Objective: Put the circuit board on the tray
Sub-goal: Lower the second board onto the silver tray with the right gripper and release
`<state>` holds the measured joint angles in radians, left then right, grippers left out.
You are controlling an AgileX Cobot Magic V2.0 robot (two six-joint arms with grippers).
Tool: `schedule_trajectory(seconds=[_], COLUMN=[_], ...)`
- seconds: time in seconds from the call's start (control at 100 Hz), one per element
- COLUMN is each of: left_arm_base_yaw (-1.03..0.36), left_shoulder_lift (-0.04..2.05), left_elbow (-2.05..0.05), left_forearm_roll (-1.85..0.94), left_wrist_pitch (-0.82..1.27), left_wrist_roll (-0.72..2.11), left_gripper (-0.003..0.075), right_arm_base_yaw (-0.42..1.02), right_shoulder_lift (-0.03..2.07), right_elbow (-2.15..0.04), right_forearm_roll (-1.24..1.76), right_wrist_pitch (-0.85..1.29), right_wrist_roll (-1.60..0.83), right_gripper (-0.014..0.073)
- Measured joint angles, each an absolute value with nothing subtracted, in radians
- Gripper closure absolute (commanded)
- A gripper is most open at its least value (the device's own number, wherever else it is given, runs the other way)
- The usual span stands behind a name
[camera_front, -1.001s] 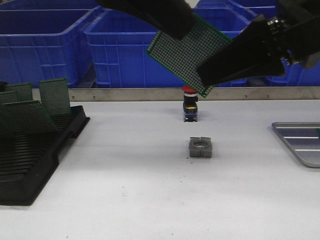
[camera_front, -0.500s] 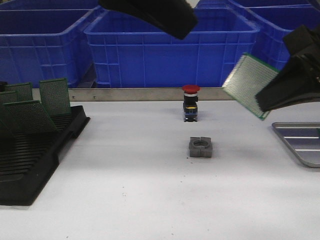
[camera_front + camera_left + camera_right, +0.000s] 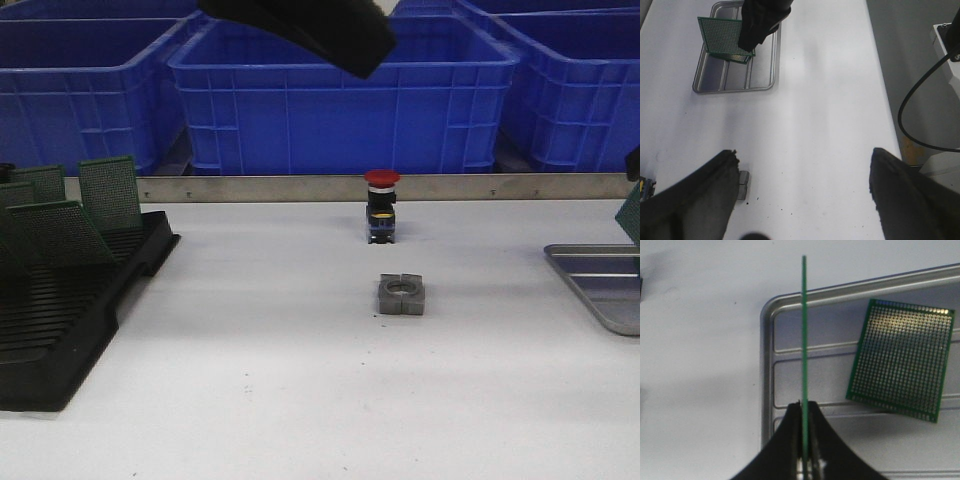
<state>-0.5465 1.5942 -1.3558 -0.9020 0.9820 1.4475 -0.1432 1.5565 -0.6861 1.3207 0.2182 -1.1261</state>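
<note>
Front view: the right end effector is mostly out of frame, and the held circuit board shows only as a green sliver at the right edge; the tray is likewise cut off there, so its contents go unseen. Left wrist view: the right end effector covers one corner of the board and part of a second board beneath it. Right wrist view: the held board appears edge-on, its face unreadable.

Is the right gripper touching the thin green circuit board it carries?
Touching: in the right wrist view the right gripper has its black fingers pinching the edge-on green circuit board.
</note>
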Motion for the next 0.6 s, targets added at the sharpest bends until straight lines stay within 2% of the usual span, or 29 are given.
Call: schedule_trajectory(seconds=[0.03, 0.09, 0.2, 0.31, 0.39, 0.46, 0.54, 0.6], left_arm_base_yaw=[-0.547, -0.547, -0.547, -0.547, -0.547, -0.547, -0.547, -0.541], left_shoulder_lift=[1.594, 1.594, 1.594, 1.594, 1.594, 1.594, 1.594, 1.594], left_elbow=[-1.356, -1.356, -1.356, -1.356, -1.356, -1.356, -1.356, -1.356], left_forearm_roll=[-0.902, -0.902, -0.902, -0.902, -0.904, -0.904, -0.904, -0.904], left_wrist_pitch=[0.982, 0.982, 0.982, 0.975, 0.975, 0.973, 0.972, 0.972], left_wrist_roll=[1.448, 1.448, 1.448, 1.448, 1.448, 1.448, 1.448, 1.448], left_gripper=[0.0216, 0.0216, 0.0223, 0.0256, 0.0302, 0.0364, 0.0470, 0.0580], right_arm_base_yaw=[-0.143, -0.145, -0.145, -0.145, -0.145, -0.145, -0.145, -0.145], right_shoulder_lift=[1.569, 1.592, 1.606, 1.607, 1.607, 1.603, 1.587, 1.565], right_elbow=[-0.696, -0.715, -0.724, -0.724, -0.724, -0.724, -0.724, -0.724], right_forearm_roll=[1.325, 1.330, 1.332, 1.319, 1.306, 1.283, 1.245, 1.216], right_wrist_pitch=[0.216, 0.216, 0.216, 0.216, 0.216, 0.228, 0.258, 0.276], right_wrist_roll=[-1.127, -1.125, -1.125, -1.129, -1.133, -1.133, -1.135, -1.135], right_gripper=[0.0566, 0.0447, 0.0191, 0.0050, 0.0038, 0.0063, 0.0143, 0.0253])
